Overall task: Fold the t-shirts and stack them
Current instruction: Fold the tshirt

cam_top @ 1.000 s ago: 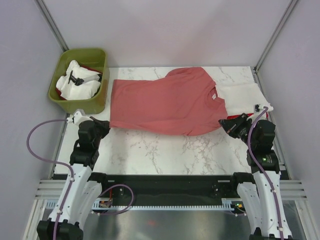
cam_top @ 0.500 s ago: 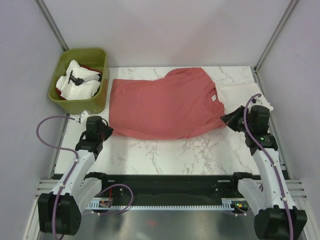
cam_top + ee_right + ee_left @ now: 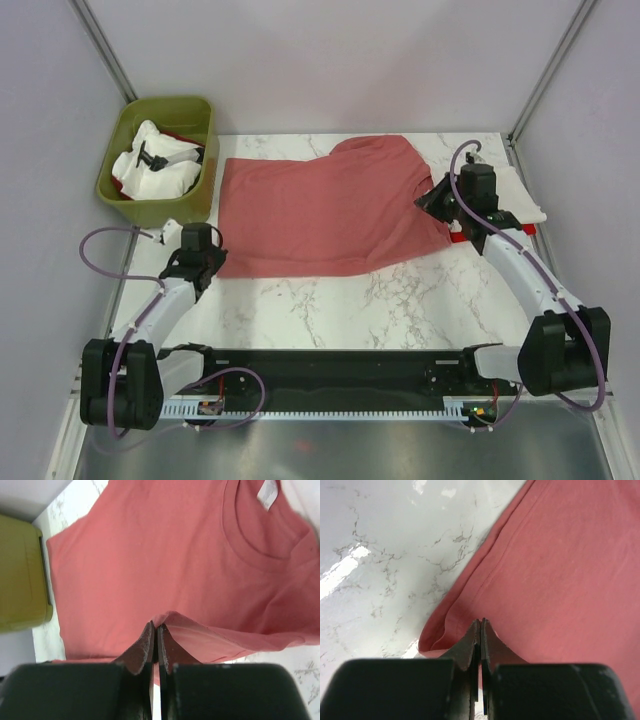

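The left pincer [image 3: 481, 626] grips the hem corner and the right pincer [image 3: 155, 628] a collar-side fold of the salmon-red t-shirt [image 3: 320, 210], probably soft, light and limp.

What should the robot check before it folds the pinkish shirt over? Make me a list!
1. Left gripper pinched shut on the near hem of the salmon-red shirt: ok.
2. Right gripper pinched shut on a fold of the shirt's edge at the collar end: ok.
3. Nothing lying on top of the shirt: ok.
4. Middle of the shirt flat, no big bunches: ok.
5. Cream-white shirt clear of the lifted edge: cannot tell, the right arm hides where they meet.
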You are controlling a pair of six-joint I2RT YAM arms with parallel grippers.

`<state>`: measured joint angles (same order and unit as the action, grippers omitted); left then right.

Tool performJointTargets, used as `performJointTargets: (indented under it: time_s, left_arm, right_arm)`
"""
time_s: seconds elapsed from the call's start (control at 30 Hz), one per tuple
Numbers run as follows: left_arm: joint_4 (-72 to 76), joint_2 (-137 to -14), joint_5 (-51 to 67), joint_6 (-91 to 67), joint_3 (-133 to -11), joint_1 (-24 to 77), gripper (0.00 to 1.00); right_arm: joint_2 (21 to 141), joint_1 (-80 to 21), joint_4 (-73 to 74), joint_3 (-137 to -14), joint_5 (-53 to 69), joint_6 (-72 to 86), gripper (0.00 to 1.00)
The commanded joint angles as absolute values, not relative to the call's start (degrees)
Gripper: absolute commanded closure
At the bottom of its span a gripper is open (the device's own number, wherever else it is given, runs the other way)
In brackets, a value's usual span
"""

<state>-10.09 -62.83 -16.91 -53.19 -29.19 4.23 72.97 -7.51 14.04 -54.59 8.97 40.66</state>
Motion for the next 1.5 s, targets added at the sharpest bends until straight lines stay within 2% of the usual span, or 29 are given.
performJointTargets:
  time_s: [0.0,0.33,1.47]
  left_arm:
    - [-7.99,-63.37,-23.02,-57.47,-32.78,4.04,0.98]
    - [-8.09,-65.74,-25.49,-59.59,-35.33,4.04,0.98]
    - [-7.65,-79.63,-25.66,-57.3,-44.12,3.69,0.98]
  right_arm:
    - [75.49,-7.47,10.9,-60.9,4.31,41.05,1.0]
    - [85.95,-7.47,11.6,-70.4,4.49,40.17,1.0]
    - [96.85,-5.01,10.63,-81.91,5.45,39.81,1.0]
